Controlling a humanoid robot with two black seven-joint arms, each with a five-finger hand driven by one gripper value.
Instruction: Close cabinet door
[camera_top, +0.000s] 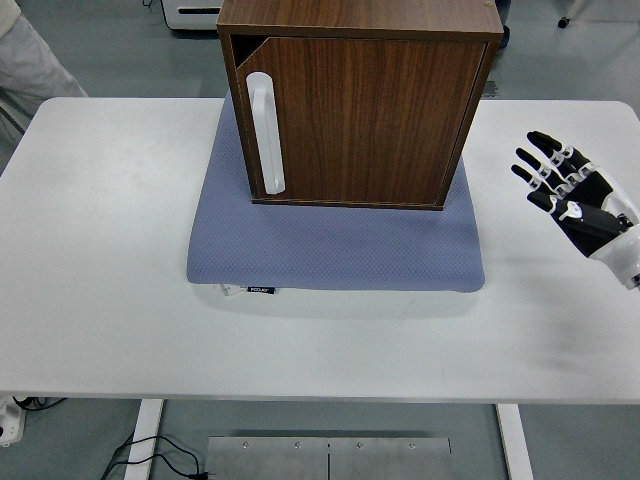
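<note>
Your robot's right hand (572, 195) hangs over bare white table (110, 250) with fingers spread, grasping nothing. The dark walnut-wood cabinet (360, 100) stands well apart to the hand's left, on a blue-grey fabric mat (330, 250). You can see its door (355, 120), with a white bar handle (265, 132) on the far-left edge, sits nearly flush with the frame.

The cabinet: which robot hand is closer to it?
The right hand. It hangs open over the table, off to the right of the cabinet and not touching it. The left hand is not in the picture at all.
</note>
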